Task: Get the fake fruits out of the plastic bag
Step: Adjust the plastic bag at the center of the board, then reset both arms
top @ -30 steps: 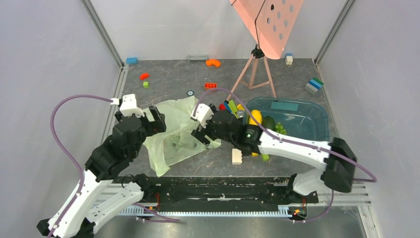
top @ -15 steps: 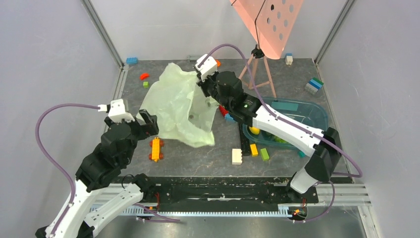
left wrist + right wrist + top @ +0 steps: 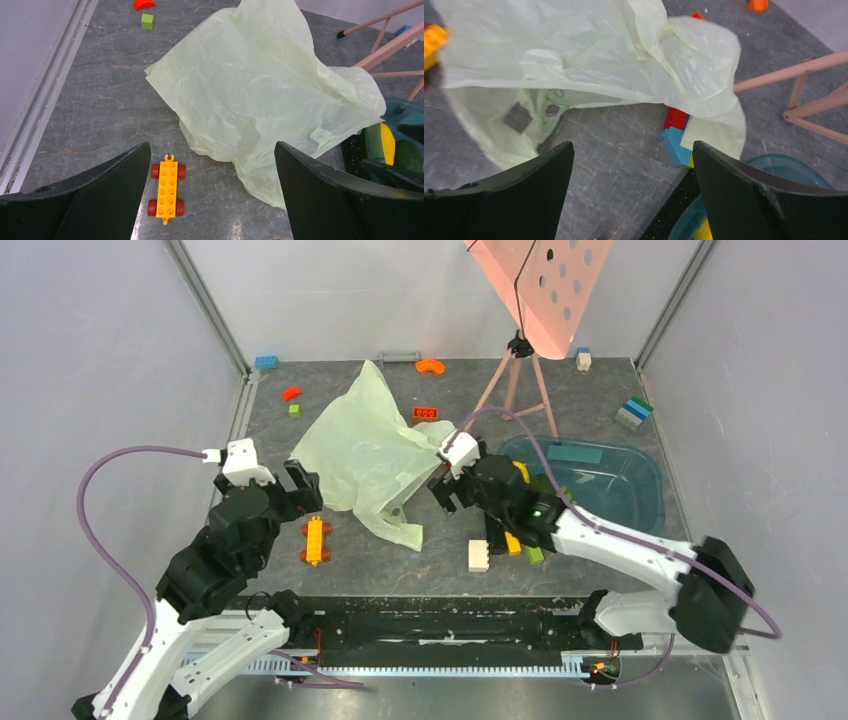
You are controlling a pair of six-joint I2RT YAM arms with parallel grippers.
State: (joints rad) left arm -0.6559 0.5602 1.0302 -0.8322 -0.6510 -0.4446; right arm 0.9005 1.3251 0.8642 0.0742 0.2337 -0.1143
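The pale-green plastic bag point(image 3: 368, 452) lies crumpled on the table, loose from both grippers, and also fills the upper part of the left wrist view point(image 3: 260, 85) and the right wrist view point(image 3: 589, 55). A yellow fake fruit point(image 3: 384, 142) and a green one point(image 3: 407, 156) sit in the teal tray point(image 3: 610, 485), partly hidden by my right arm. My right gripper point(image 3: 442, 486) point(image 3: 633, 146) is open over bare table between bag and tray. My left gripper point(image 3: 305, 490) point(image 3: 211, 150) is open at the bag's near-left edge, holding nothing.
An orange wheeled brick point(image 3: 315, 540) lies by my left gripper. Red and blue bricks point(image 3: 676, 137) poke out from under the bag's right corner. A cream brick point(image 3: 479, 556) lies at the front. A pink stand point(image 3: 515, 380) rises behind the tray. Loose bricks dot the back.
My right gripper lifted the bag up and back, then let it go and drew back toward the tray. The bag dropped in a crumpled heap. The left arm barely moved; the lifted bag uncovered the orange wheeled brick.
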